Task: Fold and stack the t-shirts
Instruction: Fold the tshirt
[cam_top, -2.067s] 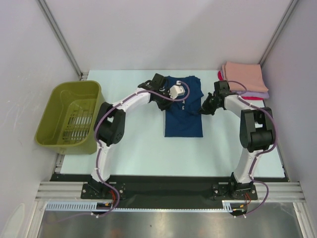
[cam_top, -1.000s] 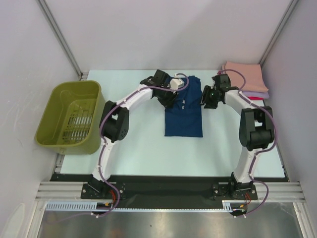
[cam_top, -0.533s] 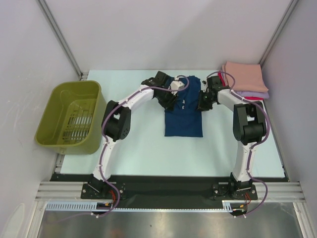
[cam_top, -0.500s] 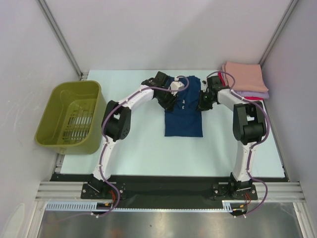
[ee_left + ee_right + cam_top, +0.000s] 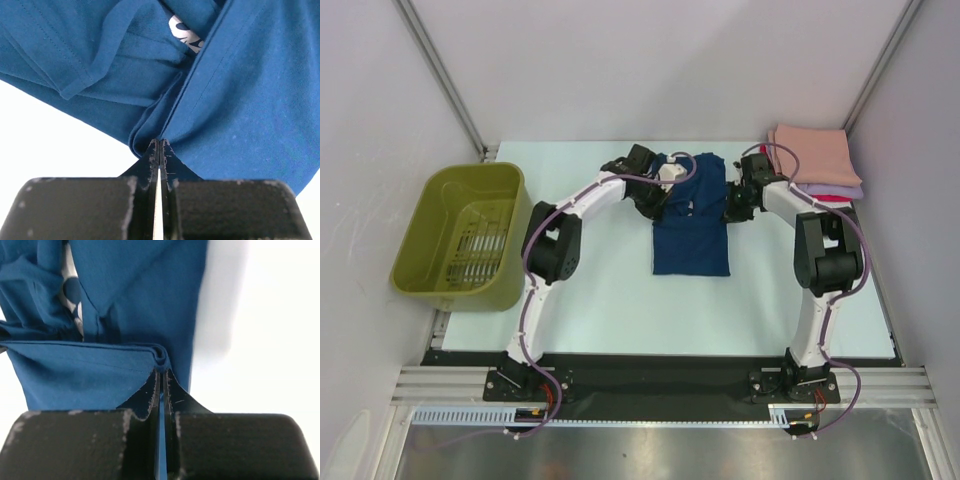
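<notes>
The navy t-shirt (image 5: 691, 232) lies in the middle of the table, folded into a long strip, its collar end at the back. My left gripper (image 5: 660, 200) is shut on its left edge near the back; the left wrist view shows a pinched fold (image 5: 150, 135) at the fingertips. My right gripper (image 5: 728, 211) is shut on its right edge; the right wrist view shows a bunched hem (image 5: 161, 356) between the jaws. Part of the pale chest print (image 5: 185, 35) shows between folds. A stack of folded peach (image 5: 810, 152), lavender (image 5: 840, 190) and red (image 5: 835, 200) t-shirts sits at the back right.
An olive-green plastic basket (image 5: 460, 240) stands at the table's left edge. The pale table (image 5: 620, 300) runs between grey walls, with the arm bases at the near edge.
Both grippers moved only a little at the navy shirt's side edges, near its back end. The shirt's upper part looks about as wide as before.
</notes>
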